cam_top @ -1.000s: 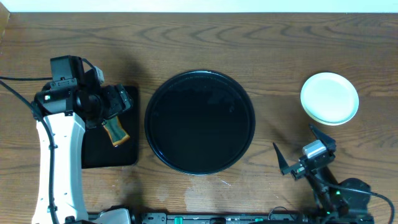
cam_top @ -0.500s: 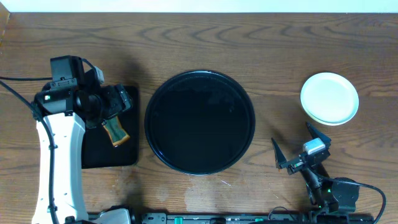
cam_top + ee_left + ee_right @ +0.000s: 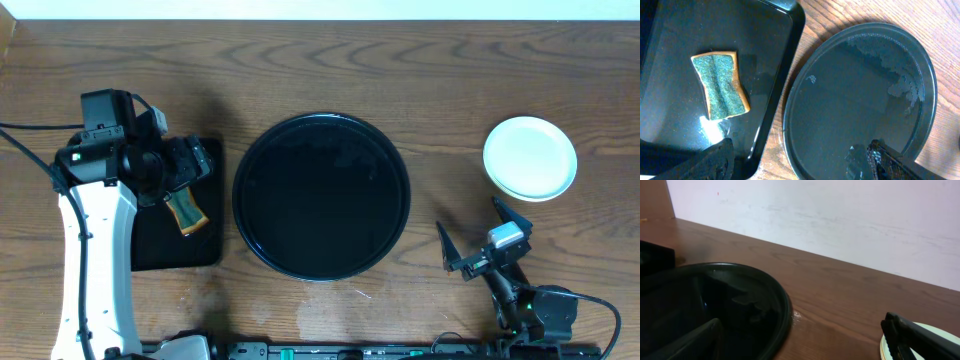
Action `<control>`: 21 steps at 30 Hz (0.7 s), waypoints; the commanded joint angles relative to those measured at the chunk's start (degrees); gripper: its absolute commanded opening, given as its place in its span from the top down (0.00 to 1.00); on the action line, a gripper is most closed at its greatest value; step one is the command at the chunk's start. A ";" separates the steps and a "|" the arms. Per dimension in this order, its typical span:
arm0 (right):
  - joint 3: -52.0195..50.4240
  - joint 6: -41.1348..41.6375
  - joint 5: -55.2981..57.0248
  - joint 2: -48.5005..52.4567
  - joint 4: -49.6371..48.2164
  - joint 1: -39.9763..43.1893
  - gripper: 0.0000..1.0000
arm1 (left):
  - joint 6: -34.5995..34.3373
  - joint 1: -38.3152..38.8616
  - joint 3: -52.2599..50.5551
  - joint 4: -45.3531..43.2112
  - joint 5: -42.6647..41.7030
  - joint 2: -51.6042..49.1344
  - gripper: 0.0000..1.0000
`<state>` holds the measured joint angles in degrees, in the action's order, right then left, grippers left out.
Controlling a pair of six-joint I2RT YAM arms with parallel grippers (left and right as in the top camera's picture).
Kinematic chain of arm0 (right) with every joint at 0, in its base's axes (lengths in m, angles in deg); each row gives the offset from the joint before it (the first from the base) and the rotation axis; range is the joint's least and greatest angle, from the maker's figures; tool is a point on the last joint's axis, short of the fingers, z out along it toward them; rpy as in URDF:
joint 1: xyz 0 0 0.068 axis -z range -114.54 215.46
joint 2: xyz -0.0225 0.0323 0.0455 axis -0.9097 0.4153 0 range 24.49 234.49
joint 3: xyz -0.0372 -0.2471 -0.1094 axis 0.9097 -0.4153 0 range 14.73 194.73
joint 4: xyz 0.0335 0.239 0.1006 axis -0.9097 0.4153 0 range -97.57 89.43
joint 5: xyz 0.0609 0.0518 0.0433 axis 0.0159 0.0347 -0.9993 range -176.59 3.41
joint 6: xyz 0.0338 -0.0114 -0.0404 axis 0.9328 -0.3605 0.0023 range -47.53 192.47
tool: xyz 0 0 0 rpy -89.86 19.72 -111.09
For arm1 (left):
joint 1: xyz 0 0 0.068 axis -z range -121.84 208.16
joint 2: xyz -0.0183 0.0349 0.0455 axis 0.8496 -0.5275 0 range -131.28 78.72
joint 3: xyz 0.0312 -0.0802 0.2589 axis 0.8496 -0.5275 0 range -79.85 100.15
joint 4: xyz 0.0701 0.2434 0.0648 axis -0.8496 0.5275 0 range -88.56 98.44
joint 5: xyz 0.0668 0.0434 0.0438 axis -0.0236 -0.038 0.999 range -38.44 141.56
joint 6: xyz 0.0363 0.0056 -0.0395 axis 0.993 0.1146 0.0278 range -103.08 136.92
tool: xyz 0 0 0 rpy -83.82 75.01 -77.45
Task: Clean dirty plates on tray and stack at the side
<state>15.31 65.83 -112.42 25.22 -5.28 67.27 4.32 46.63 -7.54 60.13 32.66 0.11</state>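
My left gripper (image 3: pixel 800 162) hangs with its fingers spread wide and holds nothing. It is above the small rectangular tray (image 3: pixel 670 50) at the left, where the sponge (image 3: pixel 720 86) lies flat. I judge that the sponge is kept there so that its wetness does not go on the wood. It is a soft block with a rough green face and an orange-brown body, a little squeezed in at the middle.

My right gripper (image 3: pixel 470 225) is also wide open and empty, near the front edge at the right, well apart from everything.

The plates (image 3: pixel 530 158) sit as one neat stack at the far right of the table (image 3: pixel 450 70). The top one is pale and shows no smear, and a mint rim shows under it. I cannot tell how many there are.

The round tray (image 3: pixel 320 195) in the middle is glossy black with a low rim. No plate is on it, only a thin wet film with ragged edges. So I judge the work as almost finished.
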 commanded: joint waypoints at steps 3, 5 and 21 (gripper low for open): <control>-0.26 0.81 0.52 -0.42 0.09 0.35 0.01 | 0.52 -0.17 0.68 0.20 0.57 0.24 0.14; -0.26 0.81 0.52 -0.42 0.07 0.35 0.01 | 0.52 -0.37 0.68 0.15 0.57 0.68 0.14; -0.26 0.81 0.52 -0.42 0.09 0.35 0.01 | 2.99 1.38 -23.41 -38.34 7.34 27.08 0.14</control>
<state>15.29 65.85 -112.33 25.20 -5.28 67.27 5.08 47.88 -23.58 26.71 38.69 21.77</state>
